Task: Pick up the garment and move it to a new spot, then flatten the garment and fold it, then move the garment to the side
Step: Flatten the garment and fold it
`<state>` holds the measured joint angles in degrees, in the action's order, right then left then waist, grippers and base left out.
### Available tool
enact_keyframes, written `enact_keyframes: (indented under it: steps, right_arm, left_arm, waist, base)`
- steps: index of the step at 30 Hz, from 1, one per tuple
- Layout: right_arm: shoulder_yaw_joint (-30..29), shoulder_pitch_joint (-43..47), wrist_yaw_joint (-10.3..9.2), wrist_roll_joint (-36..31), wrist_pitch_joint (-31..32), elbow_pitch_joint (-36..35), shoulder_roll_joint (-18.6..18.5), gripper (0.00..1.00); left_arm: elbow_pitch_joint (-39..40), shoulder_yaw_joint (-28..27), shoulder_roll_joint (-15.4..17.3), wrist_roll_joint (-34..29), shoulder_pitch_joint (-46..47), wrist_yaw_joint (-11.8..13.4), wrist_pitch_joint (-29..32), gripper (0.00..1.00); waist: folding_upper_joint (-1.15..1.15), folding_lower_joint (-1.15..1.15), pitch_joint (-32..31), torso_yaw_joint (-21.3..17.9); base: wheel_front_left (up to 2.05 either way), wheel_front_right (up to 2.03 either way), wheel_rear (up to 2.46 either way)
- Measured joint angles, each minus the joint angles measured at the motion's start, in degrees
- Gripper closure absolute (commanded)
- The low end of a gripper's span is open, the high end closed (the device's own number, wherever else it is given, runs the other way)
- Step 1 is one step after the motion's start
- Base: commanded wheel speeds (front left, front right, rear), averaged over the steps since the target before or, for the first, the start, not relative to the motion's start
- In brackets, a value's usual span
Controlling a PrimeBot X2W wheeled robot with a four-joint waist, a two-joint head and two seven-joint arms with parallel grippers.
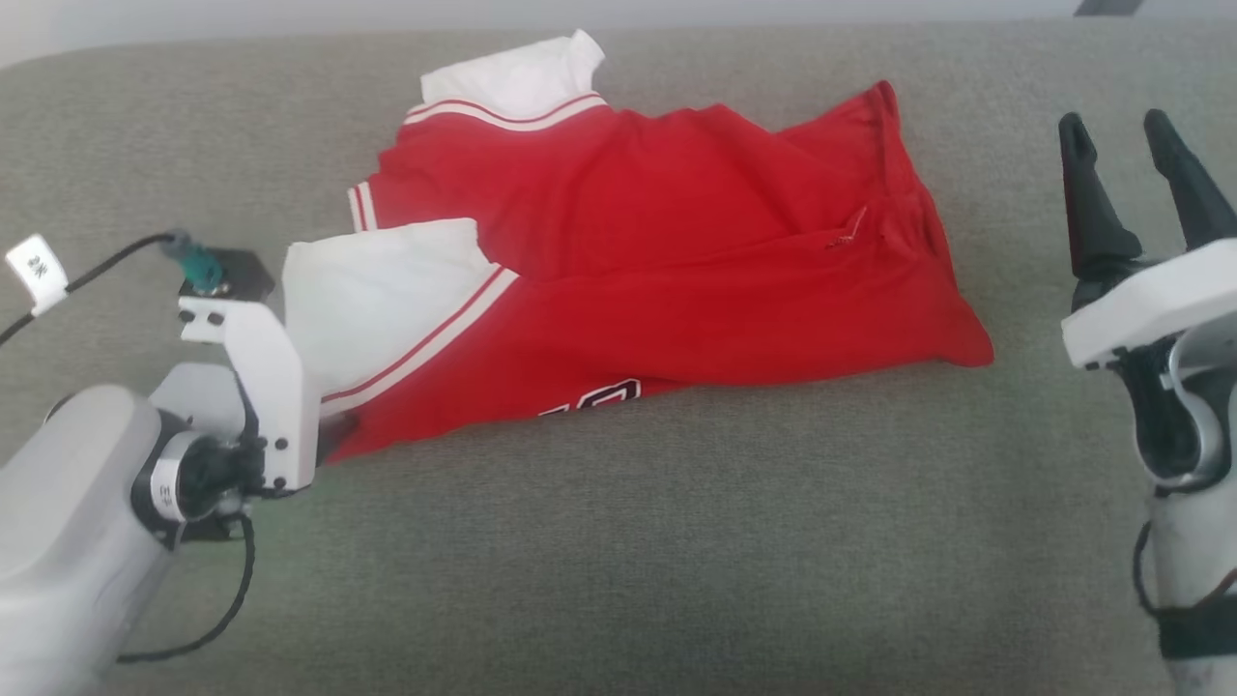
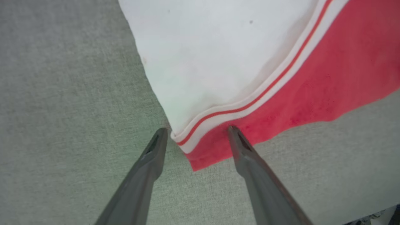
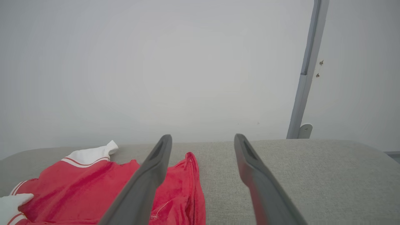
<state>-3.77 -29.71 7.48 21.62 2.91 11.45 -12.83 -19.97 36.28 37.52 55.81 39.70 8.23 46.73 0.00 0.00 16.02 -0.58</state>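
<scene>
The garment (image 1: 667,251), a red jersey with white panels and striped trim, lies folded on the grey cushion; part of its black numeral (image 1: 599,396) peeks out at the near edge. My left gripper (image 2: 197,131) is open, its fingertips straddling the garment's (image 2: 281,93) near-left corner where the white panel meets the red-and-white trim. In the head view the left wrist (image 1: 251,387) sits at that corner and hides the fingers. My right gripper (image 1: 1126,130) is open, raised to the right of the garment and apart from it. In the right wrist view the garment (image 3: 87,190) lies to the lower left.
A grey fabric cushion (image 1: 676,541) spreads under everything, with bare room along the front and right. A pale wall (image 3: 156,62) rises behind it, with a grey vertical rail (image 3: 307,68) at the right. A black cable (image 1: 87,275) trails from the left wrist.
</scene>
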Motion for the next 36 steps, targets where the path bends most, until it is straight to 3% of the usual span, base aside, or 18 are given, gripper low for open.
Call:
enact_keyframes:
  steps: [4, 10, 11, 13, 24, 34, 35, 36]
  right_arm:
    - [-2.55, 2.76, 0.01, -1.4, 1.23, -4.86, 3.13, 0.0]
    - [-3.63, 5.49, 0.0, -2.45, 6.06, -8.13, 5.06, 0.0]
    - [-3.26, 5.91, 0.01, -2.45, 6.9, -8.49, 4.99, 0.0]
    - [-3.25, 6.27, 0.01, -2.34, 8.8, -8.8, 5.04, 0.0]
    - [-0.38, 7.14, 0.0, -1.77, 25.99, -2.89, 3.49, 0.0]
    - [-0.68, 0.51, 0.0, -4.97, 41.38, 4.78, 1.81, 0.0]
    - [-0.42, -0.03, 0.0, -5.08, 42.56, 5.38, 1.76, 0.22]
    - [-0.46, -0.47, 0.0, -5.11, 43.25, 5.79, 1.64, 0.76]
  left_arm:
    - [1.02, -0.85, 0.48, 0.68, -2.0, 1.82, -0.48, 0.0]
    - [-1.07, -1.74, 0.02, 0.9, -2.23, 2.22, -2.42, 0.0]
    - [-1.51, -1.85, -0.12, 1.05, -2.19, 1.86, -2.56, 0.27]
    - [-2.42, -2.05, -0.55, 1.27, -1.93, 1.25, -3.05, 1.0]
    - [-5.7, -0.91, -3.3, 1.09, 0.53, -1.81, -4.6, 1.0]
    - [-7.7, 0.4, -6.09, 0.57, 2.85, -4.07, -6.1, 1.0]
    - [-7.93, 0.47, -6.34, 0.48, 2.96, -4.26, -6.38, 1.0]
    - [-8.21, 0.54, -6.58, 0.41, 3.07, -4.49, -6.55, 1.0]
  waist:
    - [0.0, 0.0, 0.94, -1.03]
    - [0.0, 0.0, 2.27, -2.15]
    - [0.0, 0.0, 2.44, -2.24]
    - [0.0, 0.0, 2.69, -2.32]
    - [0.0, 0.0, 3.37, -0.4]
    - [0.0, 0.0, 4.71, 2.91]
    - [0.0, 0.0, 4.79, 3.15]
    - [0.0, 0.0, 4.82, 3.36]
  base:
    - [0.0, 0.0, 0.0]
    - [0.0, 0.0, 0.0]
    - [0.0, 0.0, 0.0]
    - [0.0, 0.0, 0.0]
    - [0.0, 0.0, 0.0]
    - [0.0, 0.0, 0.0]
    - [0.0, 0.0, 0.0]
    - [0.0, 0.0, 0.0]
